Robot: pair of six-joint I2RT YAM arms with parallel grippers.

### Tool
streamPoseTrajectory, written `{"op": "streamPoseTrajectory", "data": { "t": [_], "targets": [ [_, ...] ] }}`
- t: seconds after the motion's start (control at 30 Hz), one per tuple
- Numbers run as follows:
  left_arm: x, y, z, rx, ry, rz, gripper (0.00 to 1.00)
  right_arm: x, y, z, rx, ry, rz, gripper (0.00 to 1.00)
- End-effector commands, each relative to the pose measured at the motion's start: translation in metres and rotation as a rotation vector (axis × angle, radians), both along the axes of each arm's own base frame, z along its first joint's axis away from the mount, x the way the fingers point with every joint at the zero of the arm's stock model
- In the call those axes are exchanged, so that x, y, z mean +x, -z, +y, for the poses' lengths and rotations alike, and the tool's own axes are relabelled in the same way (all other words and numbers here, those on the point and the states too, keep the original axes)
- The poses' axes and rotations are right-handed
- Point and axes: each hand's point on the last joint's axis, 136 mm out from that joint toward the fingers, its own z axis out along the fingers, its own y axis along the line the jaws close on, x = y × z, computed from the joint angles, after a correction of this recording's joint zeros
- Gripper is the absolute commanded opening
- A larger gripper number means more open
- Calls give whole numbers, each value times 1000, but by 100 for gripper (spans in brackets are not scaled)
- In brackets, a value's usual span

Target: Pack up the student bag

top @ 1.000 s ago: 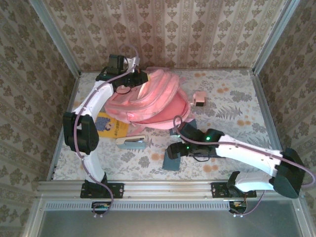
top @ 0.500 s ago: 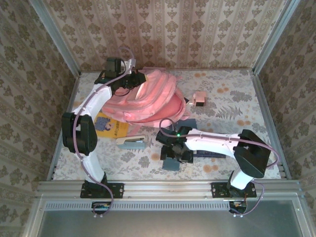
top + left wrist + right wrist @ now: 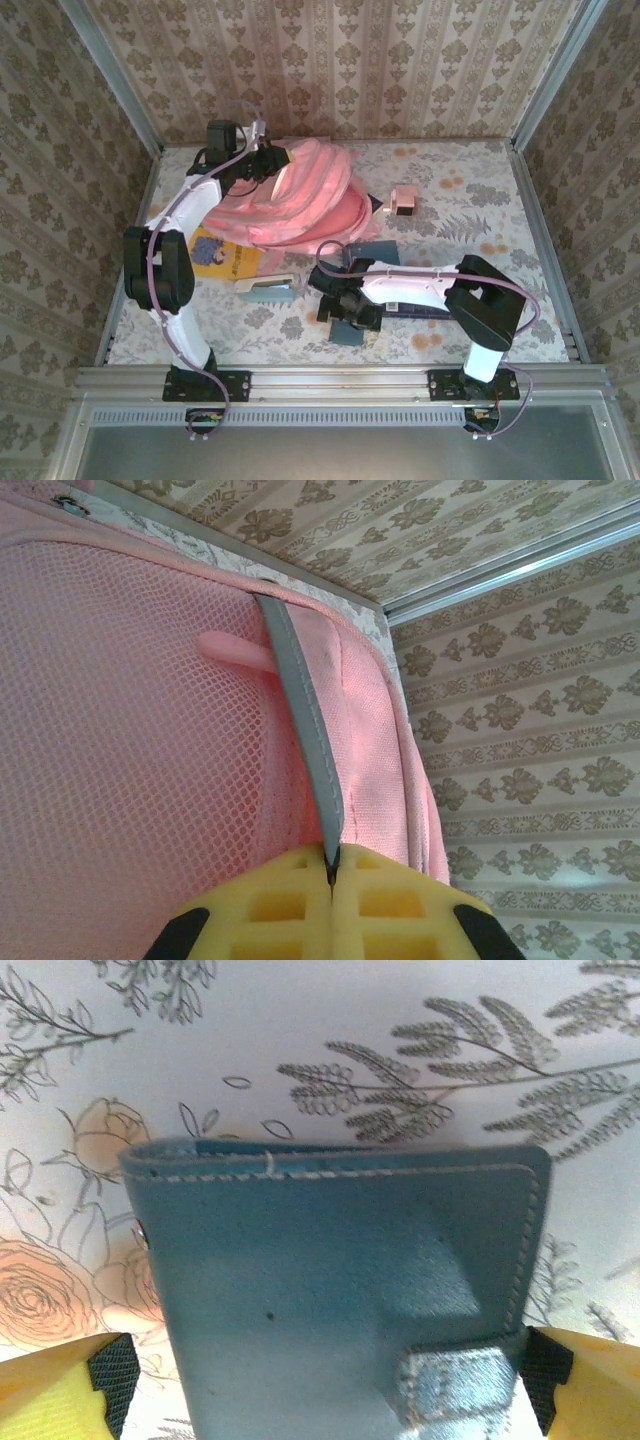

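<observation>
Right wrist: right gripper (image 3: 325,1385) jaws apart, straddling blue case (image 3: 340,1260). Student bag (image 3: 300,195) lies far-left, left gripper (image 3: 330,880) clamped on its strap (image 3: 305,730).

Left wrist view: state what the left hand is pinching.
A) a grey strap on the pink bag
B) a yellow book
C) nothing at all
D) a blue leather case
A: the yellow fingers of the left hand meet on the lower end of the grey strap, which runs up across the pink mesh of the student bag.
</observation>
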Motion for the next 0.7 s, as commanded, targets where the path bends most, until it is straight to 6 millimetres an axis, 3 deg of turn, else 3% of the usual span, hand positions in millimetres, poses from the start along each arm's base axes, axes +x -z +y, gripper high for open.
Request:
{"op": "streamPoseTrajectory", "data": {
  "t": [0.0,0.27,0.47,0.67],
  "targets": [
    [0,-33,2,-44,8,-87,0,-1,18,-3,6,-8,24,100],
    [-1,-35,3,-44,9,-90,0,-2,39,-10,-56,-26,60,100],
    [-1,-33,3,-45,8,-83,0,-2,36,-43,-246,-28,60,93],
    [-1,-34,4,-43,7,-88,0,-2,35,-49,-268,-35,50,86]
  ]
}}
